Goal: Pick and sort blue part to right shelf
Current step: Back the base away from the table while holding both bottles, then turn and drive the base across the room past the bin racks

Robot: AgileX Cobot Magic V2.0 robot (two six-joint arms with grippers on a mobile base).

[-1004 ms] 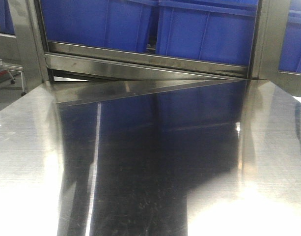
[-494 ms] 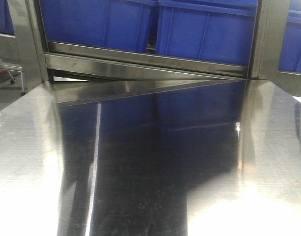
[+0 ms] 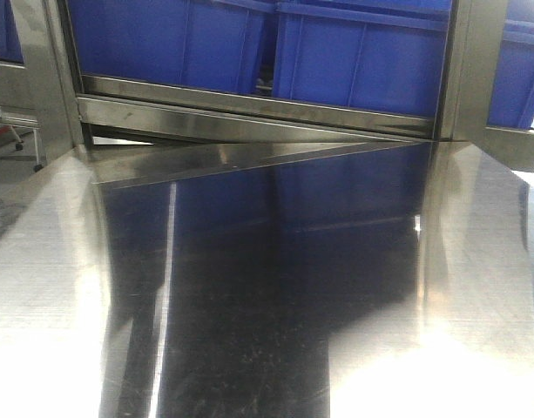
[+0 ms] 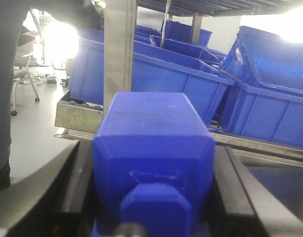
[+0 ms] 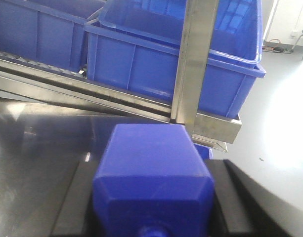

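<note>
A blue part (image 4: 153, 143), a chunky block with bevelled edges, fills the middle of the left wrist view, and my left gripper (image 4: 152, 163) is shut on it with a black finger (image 4: 74, 173) on each side. A second blue part (image 5: 151, 163) of the same shape sits in my right gripper (image 5: 153, 182), which is shut on it above the steel table. The shelf (image 5: 210, 126) with its upright post (image 5: 195, 64) stands just ahead of the right gripper. Neither gripper shows in the front view.
Blue bins (image 3: 362, 61) stand in a row on the steel shelf rack (image 3: 249, 113) behind the reflective steel table (image 3: 267, 296). More blue bins (image 4: 270, 98) and a steel post (image 4: 119, 49) face the left gripper. A chair (image 4: 22, 74) stands on the floor at left.
In the front view the shelf rack and bins have shifted slightly left in the frame. Nothing else has visibly changed.
</note>
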